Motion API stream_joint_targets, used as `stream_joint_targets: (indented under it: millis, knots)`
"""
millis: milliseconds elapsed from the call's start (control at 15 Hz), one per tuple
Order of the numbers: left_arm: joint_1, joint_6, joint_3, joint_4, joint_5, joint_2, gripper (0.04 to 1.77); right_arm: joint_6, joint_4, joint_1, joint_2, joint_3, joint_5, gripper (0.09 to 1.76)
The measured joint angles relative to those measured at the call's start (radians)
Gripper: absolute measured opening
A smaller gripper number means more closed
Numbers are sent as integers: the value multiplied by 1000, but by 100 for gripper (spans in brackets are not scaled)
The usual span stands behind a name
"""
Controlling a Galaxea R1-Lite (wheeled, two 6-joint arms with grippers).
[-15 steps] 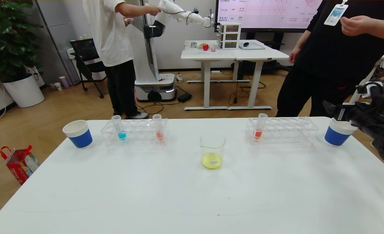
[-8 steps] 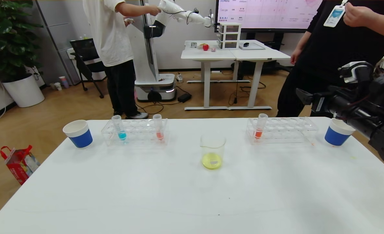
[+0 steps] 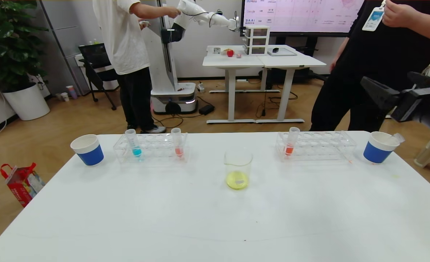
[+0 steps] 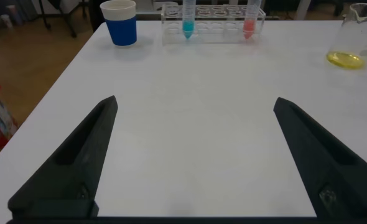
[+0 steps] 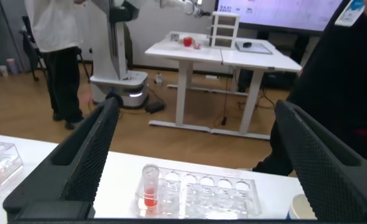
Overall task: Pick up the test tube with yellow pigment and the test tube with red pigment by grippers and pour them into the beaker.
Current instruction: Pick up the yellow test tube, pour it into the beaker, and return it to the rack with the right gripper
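The beaker stands mid-table with yellow liquid in its bottom. The test tube with red pigment, pale coral-pink, stands upright in the left rack and also shows in the left wrist view. A clear tube leans in the right paper cup; I cannot tell if it is the test tube with yellow pigment. My right gripper hangs open and empty above the table's far right corner. My left gripper is open over bare table near the front left.
A blue-liquid tube shares the left rack. The right rack holds a brighter orange-red tube. Another paper cup stands far left. A person in black stands behind the right corner.
My right gripper has risen from the right paper cup and swung up and to the right. The clear tube stays in that cup.
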Motion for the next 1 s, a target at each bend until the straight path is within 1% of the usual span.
stream_joint_targets:
  millis: [133, 200, 467, 600, 867, 1000]
  knots:
    - [0, 0, 0, 0, 0, 0, 175, 0, 87, -23, -156, 34, 2, 174]
    - [0, 0, 0, 0, 0, 0, 175, 0, 156, -29, -241, 41, 3, 174]
    - [0, 0, 0, 0, 0, 0, 175, -16, 553, -49, -615, 39, 6, 174]
    - [0, 0, 0, 0, 0, 0, 175, -42, 709, -55, -783, 35, 5, 174]
    - [0, 0, 0, 0, 0, 0, 175, -64, 955, -71, -1045, 57, 0, 174]
    - [0, 0, 0, 0, 0, 0, 175, -65, 1033, -92, -1141, 79, -1, 174]
